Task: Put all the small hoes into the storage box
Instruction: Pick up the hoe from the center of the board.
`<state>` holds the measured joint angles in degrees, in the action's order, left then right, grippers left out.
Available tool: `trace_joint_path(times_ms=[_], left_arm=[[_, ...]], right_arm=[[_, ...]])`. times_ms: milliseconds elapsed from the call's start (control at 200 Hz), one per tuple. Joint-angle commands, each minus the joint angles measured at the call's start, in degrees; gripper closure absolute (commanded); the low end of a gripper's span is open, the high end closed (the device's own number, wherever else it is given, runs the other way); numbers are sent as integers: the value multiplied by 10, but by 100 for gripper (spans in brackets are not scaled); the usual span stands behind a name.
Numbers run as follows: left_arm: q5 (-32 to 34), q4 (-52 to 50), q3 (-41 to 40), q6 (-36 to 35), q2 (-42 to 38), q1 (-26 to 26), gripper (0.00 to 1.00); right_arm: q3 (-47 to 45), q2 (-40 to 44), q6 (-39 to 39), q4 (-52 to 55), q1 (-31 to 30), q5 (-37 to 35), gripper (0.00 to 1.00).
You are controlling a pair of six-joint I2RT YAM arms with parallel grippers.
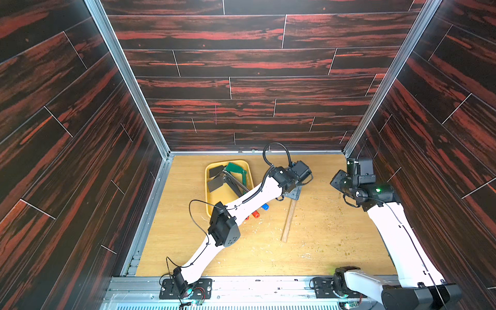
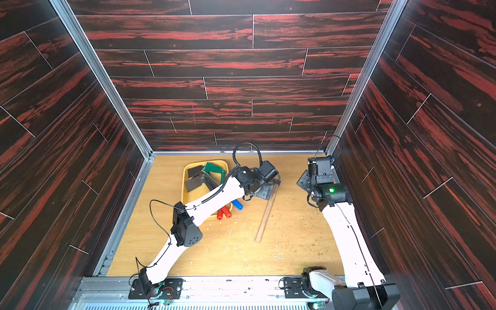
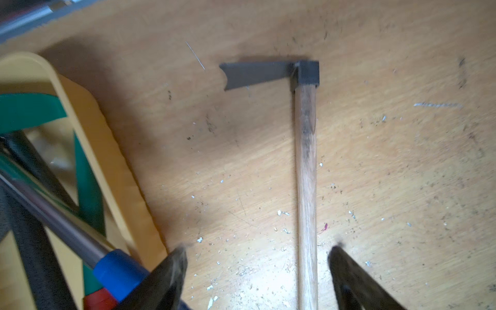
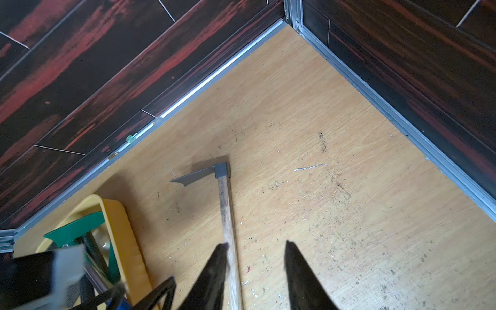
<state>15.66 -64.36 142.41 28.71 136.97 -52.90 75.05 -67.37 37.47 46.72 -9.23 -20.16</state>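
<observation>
The small hoe (image 1: 288,222) lies flat on the wooden table, right of the storage box, its grey blade at the far end. Both wrist views show its wooden handle (image 3: 306,174) (image 4: 228,214). The storage box (image 1: 208,193) is a shallow yellow tray at the back left, and its rim (image 3: 80,120) also shows in the left wrist view. My left gripper (image 3: 259,249) hangs open over the hoe's upper handle, which lies well below its fingers, untouched. My right gripper (image 4: 256,245) is open and empty, raised near the back right corner (image 1: 339,179).
Several tools fill the box: a green-framed one (image 1: 236,169), dark blades, and metal shafts whose blue (image 1: 265,206) and red (image 1: 255,214) grips stick out over its near rim. Crumbs litter the table. Dark panelled walls close in three sides.
</observation>
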Motion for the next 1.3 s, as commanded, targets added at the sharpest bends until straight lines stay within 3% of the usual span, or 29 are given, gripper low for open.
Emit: trace_joint_path(times_ms=[0,651,887,1167,1293], left_arm=[[-14,-21,17,-2,16,-2,15],[-57,-49,89,-9,105,-11,17],[43,-39,29,-3,-7,-2,15],[43,60,-170,18,-211,52,13],[55,61,-194,18,-256,62,12]], right_arm=[[-8,3,6,5,2,8,61],[-31,-26,1,6,2,1,62],[-66,-107,-29,-50,7,93,62],[-52,-240,-36,-129,4,195,61],[-31,-295,-34,-146,-10,206,61]])
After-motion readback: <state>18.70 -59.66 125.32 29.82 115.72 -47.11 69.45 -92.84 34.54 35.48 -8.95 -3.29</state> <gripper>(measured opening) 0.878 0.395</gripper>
